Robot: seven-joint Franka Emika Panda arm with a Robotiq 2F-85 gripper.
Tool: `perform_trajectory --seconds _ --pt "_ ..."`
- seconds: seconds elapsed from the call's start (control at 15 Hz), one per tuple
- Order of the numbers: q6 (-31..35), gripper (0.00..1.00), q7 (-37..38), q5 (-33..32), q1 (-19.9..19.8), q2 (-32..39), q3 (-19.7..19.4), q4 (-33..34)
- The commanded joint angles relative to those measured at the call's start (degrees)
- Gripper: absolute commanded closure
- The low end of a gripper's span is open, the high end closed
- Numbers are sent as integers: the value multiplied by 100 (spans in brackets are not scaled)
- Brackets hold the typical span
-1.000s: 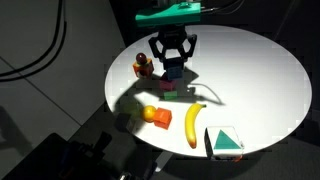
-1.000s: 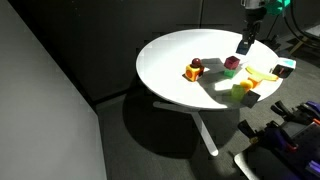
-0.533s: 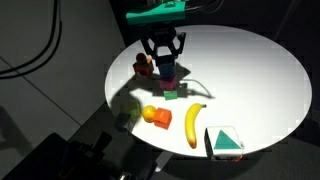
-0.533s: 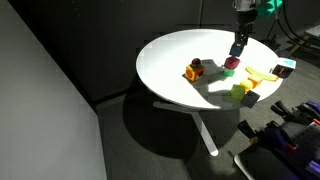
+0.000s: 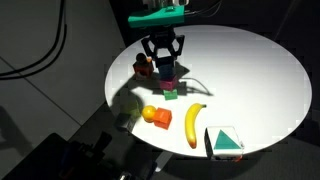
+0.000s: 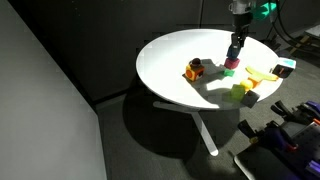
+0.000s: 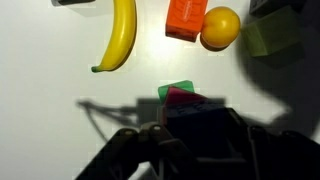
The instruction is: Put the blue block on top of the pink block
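Desk [image 5: 260, 70] | jaws pinching blue block [image 5: 166, 70] over pink block [image 5: 170, 84] | we judge it light, rigid, smooth; grip opposite flat faces, mid-height.

The round white desk [image 5: 250, 70] carries everything. Directly under the end effector [image 5: 165, 68] sits the pink block [image 5: 166, 84], with a small green block [image 5: 172, 93] touching it. Just beside the end effector stands a red-and-yellow toy [image 5: 143, 67]. Farther from it, toward the desk's edge, lie a banana [image 5: 193, 122], an orange block [image 5: 161, 119], an orange ball [image 5: 150, 112] and an olive block [image 7: 272, 36]. A teal-and-white triangle [image 5: 226, 141] lies farthest from the end effector.
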Motion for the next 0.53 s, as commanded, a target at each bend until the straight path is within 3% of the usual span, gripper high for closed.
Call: perform_trajectory --seconds 0.0,0.47 --pt "-150 66 100 33 -6 166 17 263" --pt "-175 66 110 13 -10 339 12 341"
